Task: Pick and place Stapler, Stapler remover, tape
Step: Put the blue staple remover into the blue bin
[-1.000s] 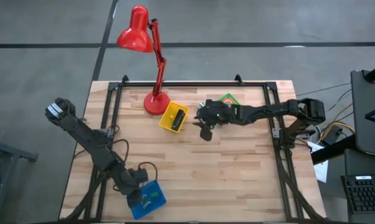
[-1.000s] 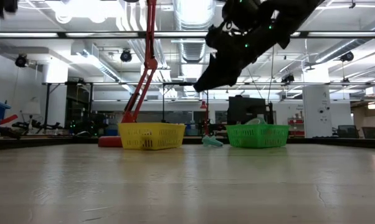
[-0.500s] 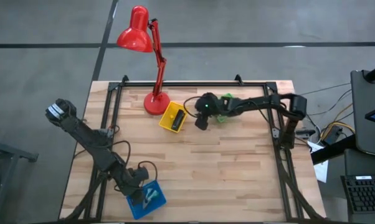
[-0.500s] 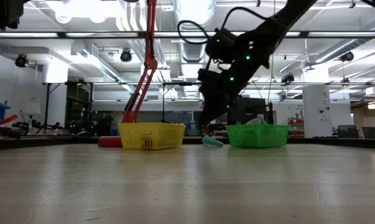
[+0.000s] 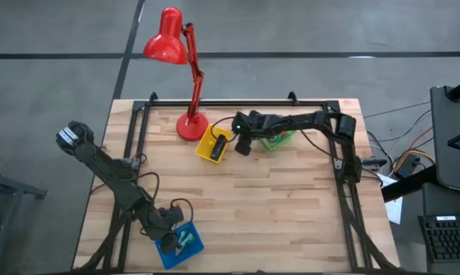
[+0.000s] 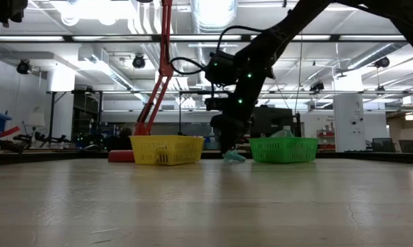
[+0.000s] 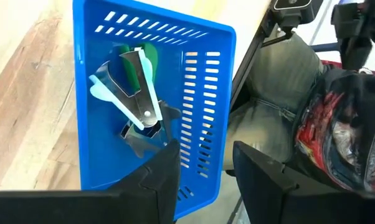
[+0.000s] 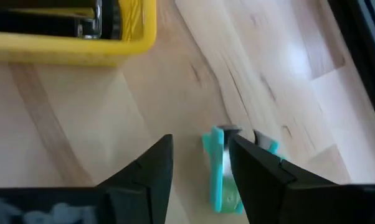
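High view: right gripper [image 5: 242,145] hangs beside the yellow basket [image 5: 205,147], fingers apart over a teal remover [image 8: 220,174]. Left gripper [image 5: 169,243], fingers apart, hangs over the blue basket [image 5: 190,248].

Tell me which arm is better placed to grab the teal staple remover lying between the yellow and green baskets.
The right. Its pincer is open with the remover between its fingers, beside the yellow basket. The left pincer hangs over the blue basket at the table's opposite corner.
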### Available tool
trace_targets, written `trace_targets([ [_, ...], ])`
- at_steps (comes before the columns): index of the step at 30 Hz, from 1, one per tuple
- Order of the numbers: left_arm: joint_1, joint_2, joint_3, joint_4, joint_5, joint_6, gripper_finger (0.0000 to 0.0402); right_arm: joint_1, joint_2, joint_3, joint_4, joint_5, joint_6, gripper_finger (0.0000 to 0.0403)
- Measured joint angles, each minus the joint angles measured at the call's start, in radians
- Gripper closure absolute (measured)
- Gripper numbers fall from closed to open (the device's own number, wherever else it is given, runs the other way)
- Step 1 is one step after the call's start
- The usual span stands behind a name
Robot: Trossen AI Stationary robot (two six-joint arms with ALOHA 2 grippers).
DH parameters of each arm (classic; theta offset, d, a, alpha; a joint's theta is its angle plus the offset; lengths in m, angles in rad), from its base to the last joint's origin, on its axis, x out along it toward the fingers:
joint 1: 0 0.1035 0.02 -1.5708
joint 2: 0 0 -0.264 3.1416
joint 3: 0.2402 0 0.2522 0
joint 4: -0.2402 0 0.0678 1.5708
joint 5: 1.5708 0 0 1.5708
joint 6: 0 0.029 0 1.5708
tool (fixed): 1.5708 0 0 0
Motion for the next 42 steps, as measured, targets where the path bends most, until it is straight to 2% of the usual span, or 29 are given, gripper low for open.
trace_targets([
  [8, -0.001, -0.001, 0.0, 0.002, -0.003, 0.011, 0.0252, -0.005, 0.04, 0.019, -0.025, 0.04, -0.014, 0.0285],
  [15, -0.001, -0.001, 0.0, 0.003, -0.003, 0.023, 0.0252, -0.004, 0.034, 0.015, -0.038, 0.041, -0.036, 0.0379],
  [25, -0.001, -0.002, 0.0, 0.009, -0.022, 0.036, 0.0252, 0.05, -0.072, 0.01, -0.094, 0.022, -0.043, 0.039],
  [31, 0.0, -0.002, 0.0, 0.016, -0.067, 0.084, 0.0252, 0.174, -0.217, -0.012, -0.086, -0.156, -0.025, 0.0393],
  [35, -0.001, -0.005, 0.0, 0.057, -0.107, 0.165, 0.0252, 0.308, -0.302, -0.041, -0.02, -0.363, -0.048, 0.0393],
  [39, -0.007, -0.005, 0.0, 0.123, -0.222, 0.281, 0.0252, 0.437, -0.357, -0.064, 0.079, -0.561, -0.029, 0.0392],
  [42, -0.005, -0.005, 0.0, 0.135, -0.253, 0.313, 0.0252, 0.537, -0.371, -0.083, 0.204, -0.589, 0.003, 0.0392],
])
